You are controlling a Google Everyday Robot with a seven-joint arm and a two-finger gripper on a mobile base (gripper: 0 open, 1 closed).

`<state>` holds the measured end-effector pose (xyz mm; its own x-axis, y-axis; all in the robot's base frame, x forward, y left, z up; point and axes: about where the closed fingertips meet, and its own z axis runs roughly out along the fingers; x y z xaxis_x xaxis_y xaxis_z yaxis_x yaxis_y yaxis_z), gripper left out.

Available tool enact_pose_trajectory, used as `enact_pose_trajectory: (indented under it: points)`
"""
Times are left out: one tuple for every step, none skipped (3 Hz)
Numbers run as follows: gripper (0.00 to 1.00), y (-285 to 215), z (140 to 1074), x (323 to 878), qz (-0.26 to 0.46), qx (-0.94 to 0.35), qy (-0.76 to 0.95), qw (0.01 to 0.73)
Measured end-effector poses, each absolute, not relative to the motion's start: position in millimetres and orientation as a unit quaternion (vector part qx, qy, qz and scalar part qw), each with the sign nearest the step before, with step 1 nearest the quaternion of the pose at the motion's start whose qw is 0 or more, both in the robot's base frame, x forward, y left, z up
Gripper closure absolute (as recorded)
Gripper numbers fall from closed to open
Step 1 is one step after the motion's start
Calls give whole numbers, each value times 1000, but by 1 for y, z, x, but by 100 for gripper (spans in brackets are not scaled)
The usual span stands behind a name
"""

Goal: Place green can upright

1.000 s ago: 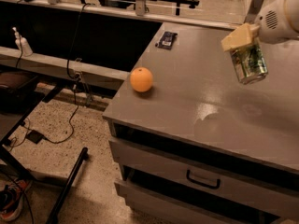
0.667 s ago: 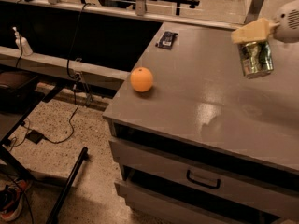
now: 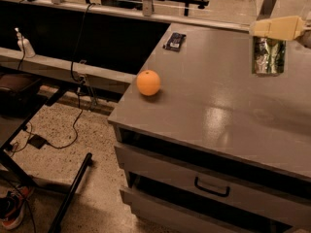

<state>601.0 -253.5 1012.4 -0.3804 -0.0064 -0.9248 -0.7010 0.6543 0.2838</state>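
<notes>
The green can [image 3: 268, 56] is above the far right of the grey counter [image 3: 209, 106], hanging nearly upright with its top under my gripper. My gripper [image 3: 274, 32] comes in from the right edge, and its cream fingers [image 3: 277, 27] are closed on the can's upper end. The can's bottom hangs clear above the counter. Most of the arm is out of view.
An orange [image 3: 148, 82] sits near the counter's left front edge. A dark packet [image 3: 174, 41] lies at the back. Drawers with a handle [image 3: 212, 188] are below the front edge. To the left are a lower shelf with a bottle [image 3: 24, 43] and floor cables.
My gripper has carried the can to the right and farther back. The can has turned from tilted to nearly upright. The orange and packet have not moved.
</notes>
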Motion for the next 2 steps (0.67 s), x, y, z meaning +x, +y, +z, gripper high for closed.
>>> enact_pose_trajectory:
  points:
    - [100,-253,1012,601,343,-237,754,508]
    - [100,-251,1012,600,336,-267,729,534]
